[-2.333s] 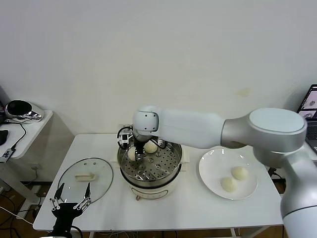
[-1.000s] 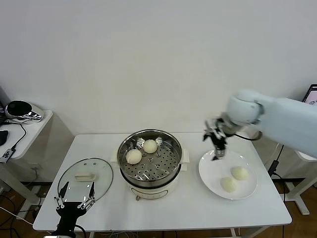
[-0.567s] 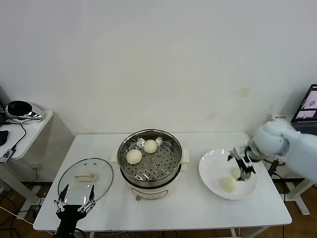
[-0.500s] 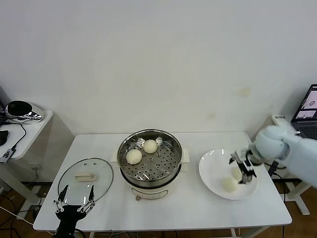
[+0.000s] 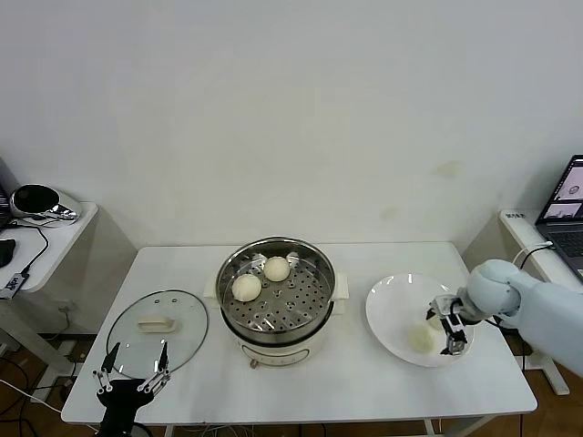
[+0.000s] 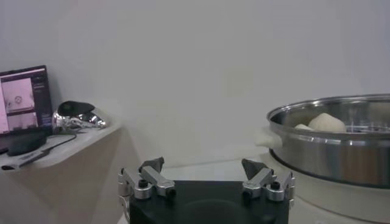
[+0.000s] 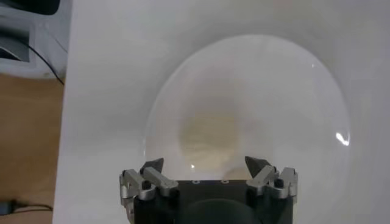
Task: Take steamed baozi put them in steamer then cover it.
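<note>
R end effector (image 5: 449, 326) has swung from steamer (image 5: 276, 293) over to plate (image 5: 393, 314) at 3 o'clock, jaws wide, nothing held, straddling a baozi (image 7: 209, 137). So 2 baozi (image 5: 246, 288) are in on the tray, pick no. 3 looks next. Second plate bun (image 5: 420, 338) just beside, partly hidden by the arm. Cover (image 5: 157, 320) on worktop (image 5: 364, 382) at 9 o'clock. L end effector (image 5: 130, 369) idle beside cover, open, empty.

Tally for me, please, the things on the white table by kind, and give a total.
Buns: 4
Steamer pot: 1
Glass lid: 1
Plate: 1
Total: 7
</note>
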Controlling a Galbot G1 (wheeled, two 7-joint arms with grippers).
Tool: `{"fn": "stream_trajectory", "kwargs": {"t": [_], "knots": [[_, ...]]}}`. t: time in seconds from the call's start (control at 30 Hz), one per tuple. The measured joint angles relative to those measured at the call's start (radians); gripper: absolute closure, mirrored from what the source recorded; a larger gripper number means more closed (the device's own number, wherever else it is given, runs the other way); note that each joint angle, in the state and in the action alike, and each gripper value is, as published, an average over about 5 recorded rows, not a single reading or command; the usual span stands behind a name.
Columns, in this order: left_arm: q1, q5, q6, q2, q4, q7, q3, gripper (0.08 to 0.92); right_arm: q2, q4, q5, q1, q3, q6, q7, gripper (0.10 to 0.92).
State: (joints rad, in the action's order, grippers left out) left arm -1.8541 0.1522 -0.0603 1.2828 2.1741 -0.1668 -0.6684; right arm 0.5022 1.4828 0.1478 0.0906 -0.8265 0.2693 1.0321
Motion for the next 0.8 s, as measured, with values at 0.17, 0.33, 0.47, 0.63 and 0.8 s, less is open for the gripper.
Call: {"fn": "stream_trajectory", "kwargs": {"t": [0.17, 0.33, 0.47, 0.63, 0.8], "knots": [[0.0, 0.001, -0.002, -0.001, -0.004, 0.0, -0.003, 0.177, 0.034, -0.039, 0.01, 0.028, 0.024, -0.002, -0.01, 0.203], [0.003, 0.001, -0.003, -0.001, -0.007, 0.0, -0.004, 0.177, 0.062, -0.065, 0.018, 0.046, 0.036, 0.001, -0.013, 0.238], [0.005, 0.001, -0.003, 0.0, -0.01, 0.0, -0.002, 0.177, 0.077, -0.078, 0.029, 0.06, 0.046, 0.0, -0.013, 0.287], [0.005, 0.001, -0.005, 0.0, -0.013, -0.001, -0.002, 0.177, 0.081, -0.085, 0.037, 0.065, 0.055, -0.003, -0.01, 0.358], [0.007, 0.001, -0.005, -0.001, -0.014, -0.001, 0.001, 0.177, 0.079, -0.08, 0.032, 0.053, 0.054, -0.002, 0.0, 0.406]]}}
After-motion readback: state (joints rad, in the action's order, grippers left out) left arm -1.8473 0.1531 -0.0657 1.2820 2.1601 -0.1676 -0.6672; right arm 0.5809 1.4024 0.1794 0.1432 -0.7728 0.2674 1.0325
